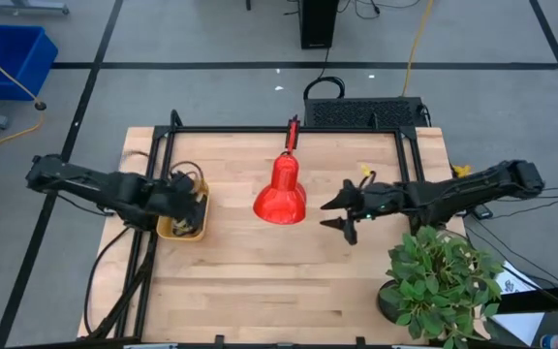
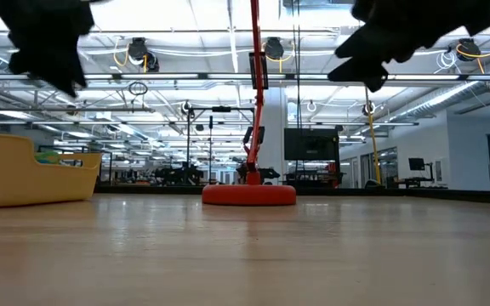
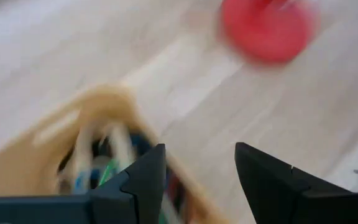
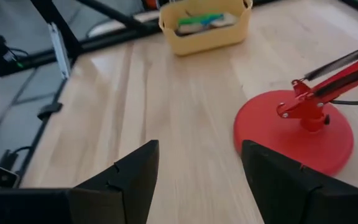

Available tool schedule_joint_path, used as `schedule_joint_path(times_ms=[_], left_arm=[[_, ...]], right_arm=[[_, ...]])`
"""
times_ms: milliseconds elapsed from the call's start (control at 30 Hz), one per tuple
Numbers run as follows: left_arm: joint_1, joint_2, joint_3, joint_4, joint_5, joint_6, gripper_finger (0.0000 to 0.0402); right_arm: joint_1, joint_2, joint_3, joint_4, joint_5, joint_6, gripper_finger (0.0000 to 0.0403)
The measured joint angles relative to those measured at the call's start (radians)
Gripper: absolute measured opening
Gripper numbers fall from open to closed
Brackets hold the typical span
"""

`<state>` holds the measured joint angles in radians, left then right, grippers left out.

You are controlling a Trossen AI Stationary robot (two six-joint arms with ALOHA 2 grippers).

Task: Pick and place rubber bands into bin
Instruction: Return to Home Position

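Observation:
The yellow-orange bin stands on the table's left part and holds several rubber bands; it also shows in the low view and the left wrist view. My left gripper hovers over the bin, open and empty. My right gripper hangs open and empty above the table, right of the red lamp, as the right wrist view shows.
The red lamp's round base stands mid-table, its arm reaching to the far edge. A potted plant stands at the near right corner. A blue crate sits on the floor far left. Bare wood lies between bin and lamp.

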<state>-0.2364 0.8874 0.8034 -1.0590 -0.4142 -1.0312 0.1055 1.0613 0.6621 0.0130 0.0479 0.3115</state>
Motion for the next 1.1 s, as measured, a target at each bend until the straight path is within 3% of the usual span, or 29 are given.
schedule_joint_path(times_ms=[233,500,800,900,1100], left_arm=[[-0.068,-0.230,-0.001,0.199,-0.096,0.250,0.0200],[-0.142,-0.340,-0.001,0.320,-0.167,0.458,0.0200],[-0.186,-0.410,-0.001,0.324,-0.170,0.538,0.0200],[-0.206,-0.440,-0.001,0.329,-0.165,0.544,0.0200],[-0.254,-0.490,-0.002,0.439,-0.139,0.654,0.0200]], right_arm=[[-0.002,-0.259,-0.195,0.110,0.000,0.041,0.0224],[-0.002,-0.514,-0.375,0.283,-0.001,0.071,0.0224],[-0.001,-0.590,-0.459,0.324,-0.006,0.067,0.0224],[-0.001,-0.626,-0.482,0.380,-0.055,0.060,0.0224],[-0.001,-0.718,-0.504,0.382,-0.058,0.045,0.0224]])
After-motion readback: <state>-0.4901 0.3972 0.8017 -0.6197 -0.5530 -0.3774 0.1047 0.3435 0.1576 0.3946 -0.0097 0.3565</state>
